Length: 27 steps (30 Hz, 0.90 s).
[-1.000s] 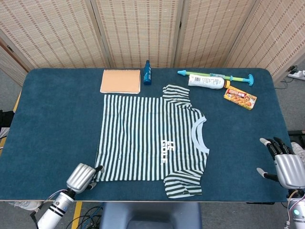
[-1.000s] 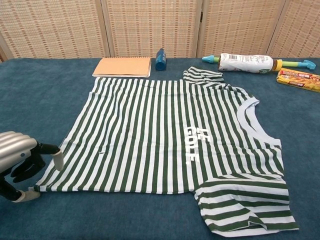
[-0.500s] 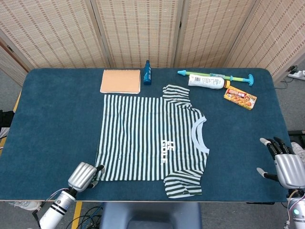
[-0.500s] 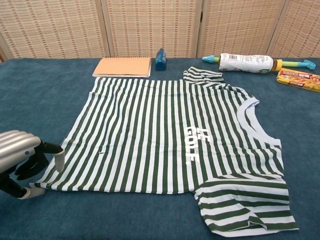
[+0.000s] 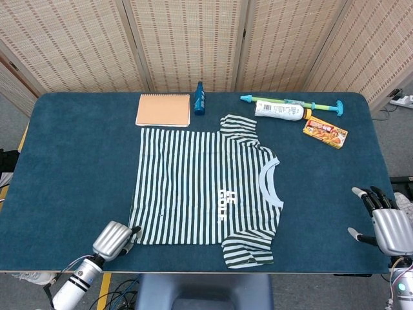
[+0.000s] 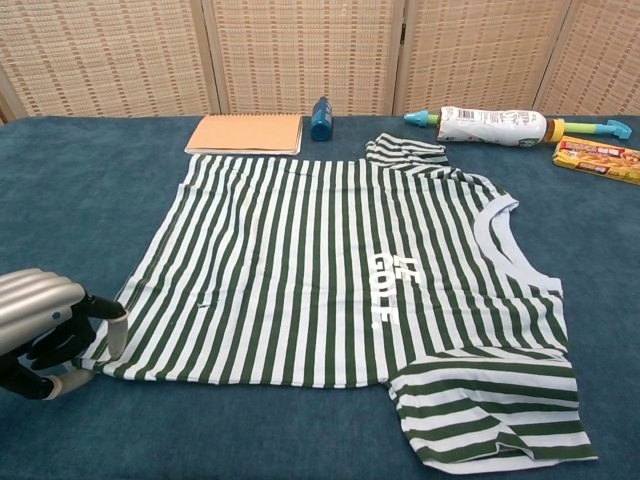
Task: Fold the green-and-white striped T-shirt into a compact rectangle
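The green-and-white striped T-shirt (image 5: pixel 205 189) is lying flat and unfolded on the blue table (image 5: pixel 71 161), stretching away from the left hand (image 6: pixel 45 330), which is sitting at the shirt's near hem corner with its fingers (image 6: pixel 112 325) closing over the edge; whether the cloth is actually pinched I cannot tell. The right hand (image 5: pixel 387 226) is resting well off the collar side, fingers spread and holding nothing. I judge the first fold is only starting: next, that corner needs a firm pinch, then lifting and carrying across the shirt.
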{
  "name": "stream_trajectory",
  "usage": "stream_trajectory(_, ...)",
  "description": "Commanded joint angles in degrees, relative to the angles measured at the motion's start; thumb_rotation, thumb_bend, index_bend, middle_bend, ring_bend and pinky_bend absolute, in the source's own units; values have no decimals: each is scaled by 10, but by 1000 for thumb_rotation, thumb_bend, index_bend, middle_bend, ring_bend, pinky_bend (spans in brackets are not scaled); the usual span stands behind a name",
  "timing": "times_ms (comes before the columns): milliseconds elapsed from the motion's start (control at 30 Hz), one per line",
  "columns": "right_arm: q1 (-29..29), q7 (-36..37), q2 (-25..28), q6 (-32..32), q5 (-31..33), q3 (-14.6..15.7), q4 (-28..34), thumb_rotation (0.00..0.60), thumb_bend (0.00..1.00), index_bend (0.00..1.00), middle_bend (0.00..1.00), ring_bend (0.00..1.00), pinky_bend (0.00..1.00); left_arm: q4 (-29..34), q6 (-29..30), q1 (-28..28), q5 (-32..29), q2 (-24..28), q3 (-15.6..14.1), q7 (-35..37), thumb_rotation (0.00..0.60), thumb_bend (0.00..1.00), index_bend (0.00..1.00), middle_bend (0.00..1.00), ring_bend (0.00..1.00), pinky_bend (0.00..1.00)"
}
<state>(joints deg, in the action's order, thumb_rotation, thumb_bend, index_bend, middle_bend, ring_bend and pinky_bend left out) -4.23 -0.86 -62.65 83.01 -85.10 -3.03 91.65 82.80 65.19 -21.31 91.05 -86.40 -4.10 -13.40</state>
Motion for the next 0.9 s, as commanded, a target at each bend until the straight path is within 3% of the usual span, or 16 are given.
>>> stream_trajectory(33, 0, 2, 0, -1, 0, 0, -1, 600, 11, 163, 203, 144, 257, 3, -3, -2, -3, 1, 0, -4, 600, 435, 518, 906, 813, 988)
stream_trajectory(367, -7, 2, -1, 5, -28, 4, 0, 600, 19, 164, 215, 147, 257, -2, 3, -2, -5, -5, 1, -17, 600, 533, 578, 914, 824, 987)
stream_trajectory(567, -20, 0, -16, 14, -84, 16, -17, 600, 61, 164, 276, 219, 301, 4, 8, -3, -6, -3, 3, -19, 600, 544, 585, 918, 826, 987)
stream_trajectory(667, -31, -14, -25, 5, -108, 23, -27, 600, 62, 164, 327, 294, 405, 7, 10, -4, -6, -1, 4, -21, 600, 544, 584, 918, 826, 988)
stream_trajectory(767, -43, -35, -40, -6, -134, 32, -43, 600, 75, 165, 398, 435, 603, 9, 12, -3, -7, 0, 5, -21, 600, 543, 583, 918, 826, 987)
stream_trajectory(833, -54, -42, -53, -20, -148, 39, -53, 600, 87, 186, 529, 646, 856, 11, 12, -3, -9, 0, 5, -21, 600, 543, 581, 918, 826, 987)
stream_trajectory(900, -63, -43, -71, -27, -161, 43, -65, 600, 89, 223, 662, 781, 981, 12, 11, -3, -11, 0, 5, -23, 600, 543, 580, 918, 826, 988)
